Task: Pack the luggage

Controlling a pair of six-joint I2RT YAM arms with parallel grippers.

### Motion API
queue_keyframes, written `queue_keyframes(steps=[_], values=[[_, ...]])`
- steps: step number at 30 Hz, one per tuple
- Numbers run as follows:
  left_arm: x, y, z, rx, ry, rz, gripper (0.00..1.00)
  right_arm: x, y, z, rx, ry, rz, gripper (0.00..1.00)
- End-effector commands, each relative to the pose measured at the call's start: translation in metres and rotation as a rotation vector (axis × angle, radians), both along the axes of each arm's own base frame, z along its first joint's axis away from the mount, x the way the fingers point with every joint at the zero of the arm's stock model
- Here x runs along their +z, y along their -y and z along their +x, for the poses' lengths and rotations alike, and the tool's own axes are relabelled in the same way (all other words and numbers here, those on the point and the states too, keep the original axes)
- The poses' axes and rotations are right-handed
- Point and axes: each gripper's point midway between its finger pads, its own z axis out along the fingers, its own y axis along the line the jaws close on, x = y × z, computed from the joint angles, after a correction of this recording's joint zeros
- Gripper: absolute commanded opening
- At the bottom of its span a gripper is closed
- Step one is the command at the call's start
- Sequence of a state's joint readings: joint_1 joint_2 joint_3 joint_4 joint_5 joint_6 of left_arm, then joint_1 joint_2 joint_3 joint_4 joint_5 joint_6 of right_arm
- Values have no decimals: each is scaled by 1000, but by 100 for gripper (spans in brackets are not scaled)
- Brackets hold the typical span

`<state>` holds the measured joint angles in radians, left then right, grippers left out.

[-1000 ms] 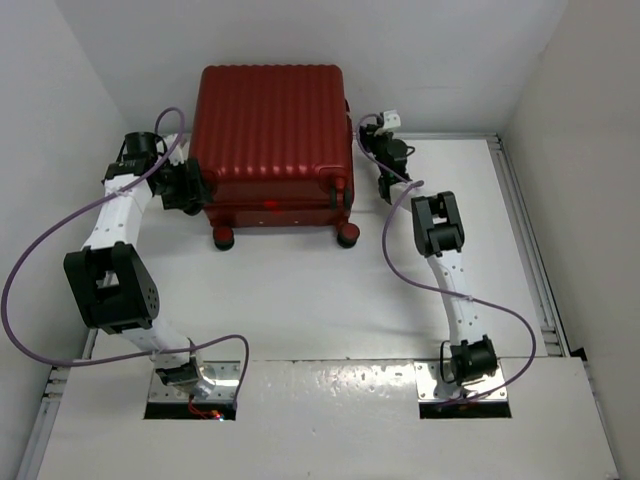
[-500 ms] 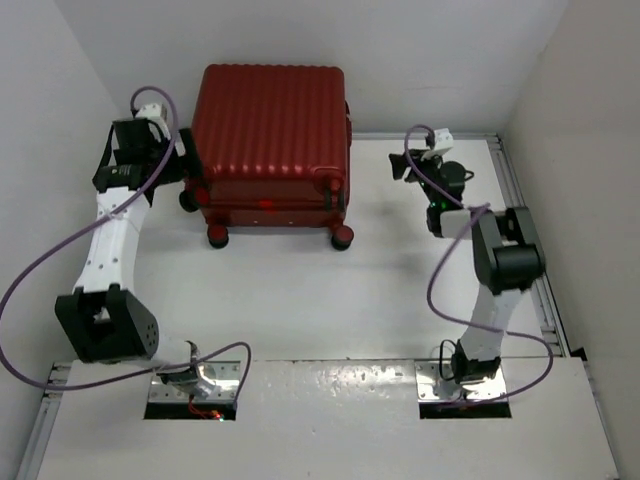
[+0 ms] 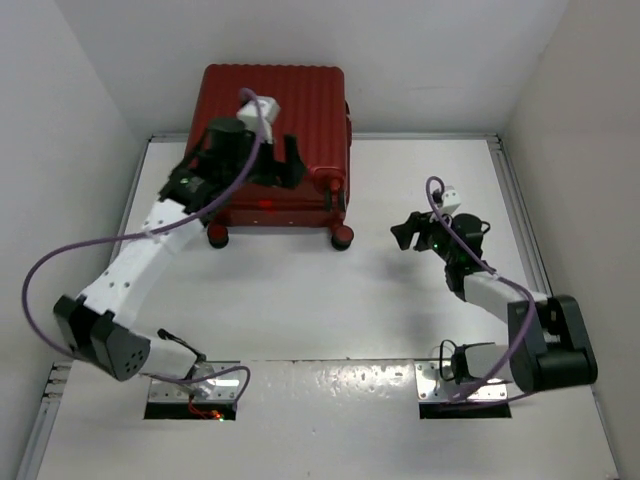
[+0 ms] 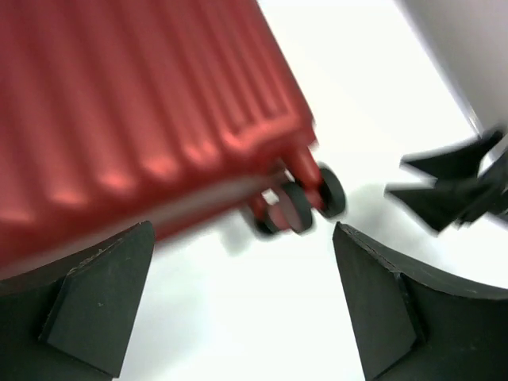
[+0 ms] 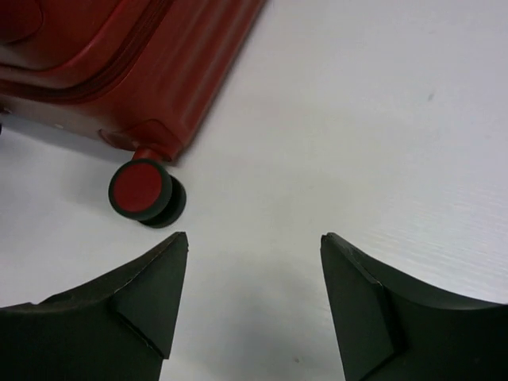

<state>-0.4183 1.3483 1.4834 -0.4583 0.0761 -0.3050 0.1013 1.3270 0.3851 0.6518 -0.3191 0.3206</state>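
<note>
Our luggage (image 3: 270, 105) lies shut at the far edge of the desk (image 3: 330, 300), nearer the far-left corner, with its wheels (image 3: 220, 237) facing the near edge. Our left claw (image 3: 287, 160) hovers over its near side, spread wide and holding nothing; that wrist view is blurred. Our right claw (image 3: 404, 234) sits well apart toward the right edge, partly open and empty, looking at the corner wheel (image 5: 143, 190). We judge the step to be handling the closed case. To do it well, we should steady the left arm first. Then we bring both claws to opposite sides of the shell and press evenly, so the wheels cannot let it roll or swivel.
</note>
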Motion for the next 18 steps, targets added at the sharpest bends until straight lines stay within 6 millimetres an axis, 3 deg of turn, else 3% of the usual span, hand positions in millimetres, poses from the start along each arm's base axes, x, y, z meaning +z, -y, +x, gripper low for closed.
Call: queue_keyframes(steps=[1,3,4,5,8,9,18], values=[[-35,38,-13,-1,-156,-12,100,5,18,-9,-50,-22,-10,68],[-50,58,-7,-12,-189,9,100,10,27,-14,-64,-19,-20,69],[-45,73,-10,-20,-196,-5,100,11,34,-13,-78,-11,-32,69],[-62,84,-4,-24,-237,12,100,14,36,-16,-83,-6,-32,69],[-75,101,-1,-18,-286,7,100,16,50,-17,-121,-2,-31,69],[-92,102,2,-1,-321,27,100,15,51,-18,-120,-3,-29,69],[-118,115,39,107,-345,62,100,13,62,-24,-150,-3,-7,69]])
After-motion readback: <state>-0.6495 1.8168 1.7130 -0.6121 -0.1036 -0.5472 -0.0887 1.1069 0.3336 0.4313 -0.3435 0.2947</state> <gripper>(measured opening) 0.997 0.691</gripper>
